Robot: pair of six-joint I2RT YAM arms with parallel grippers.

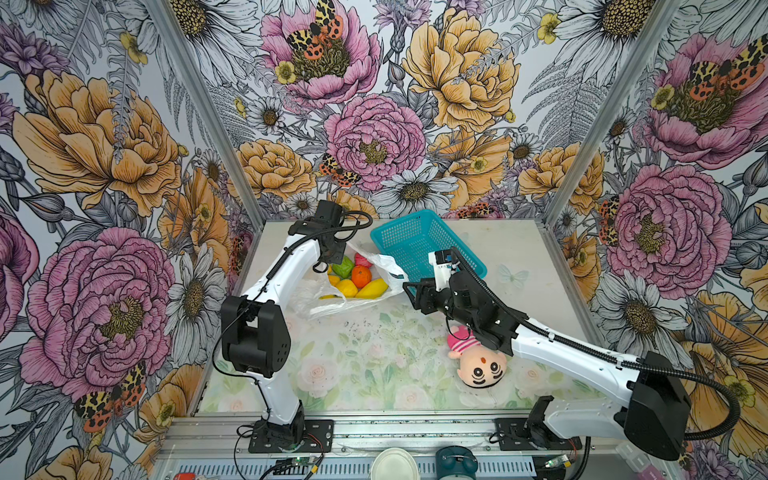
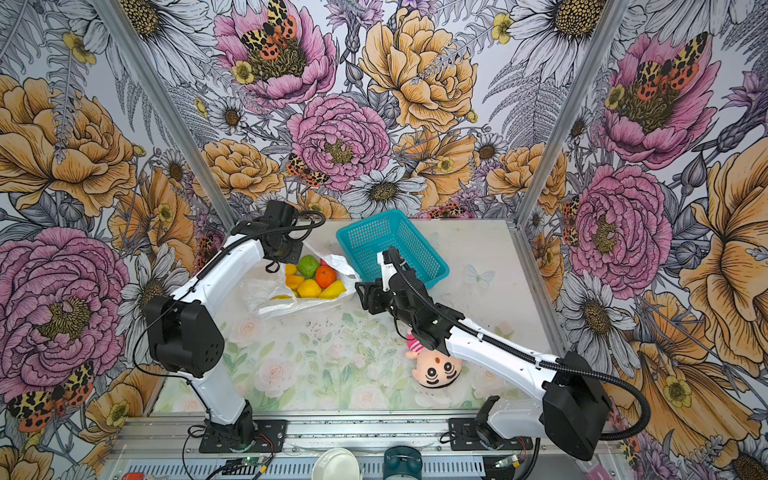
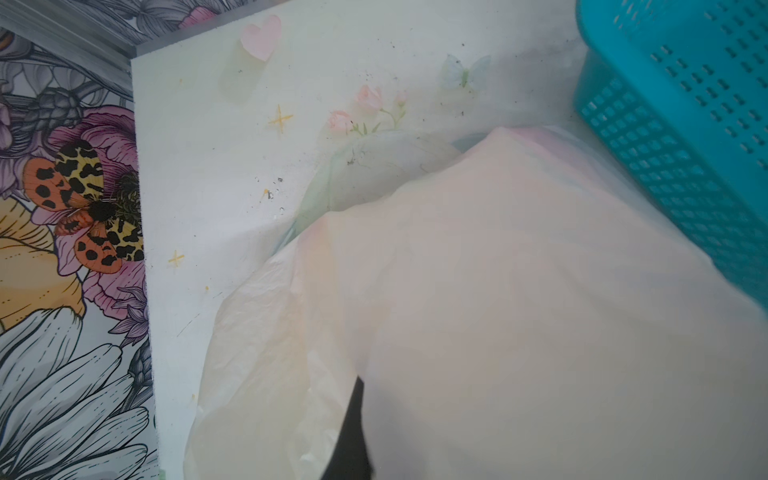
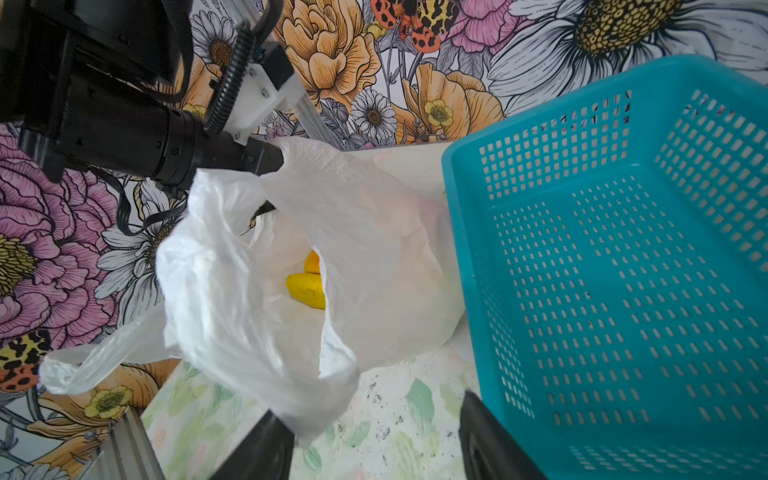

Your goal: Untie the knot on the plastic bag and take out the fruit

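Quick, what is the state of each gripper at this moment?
Left gripper: closed, pinching the rim of the plastic bag.
Right gripper: open, fingers wide apart, holding nothing.

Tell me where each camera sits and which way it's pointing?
Top views: overhead, above the arms' bases, looking down on the table; both whole arms show.
Left wrist: on the left arm, facing the bag and basket; one dark finger shows.
Right wrist: on the right arm, facing the bag's mouth, fruit and left gripper; its own two fingers show.
Shared: both wrist views catch bag and basket.
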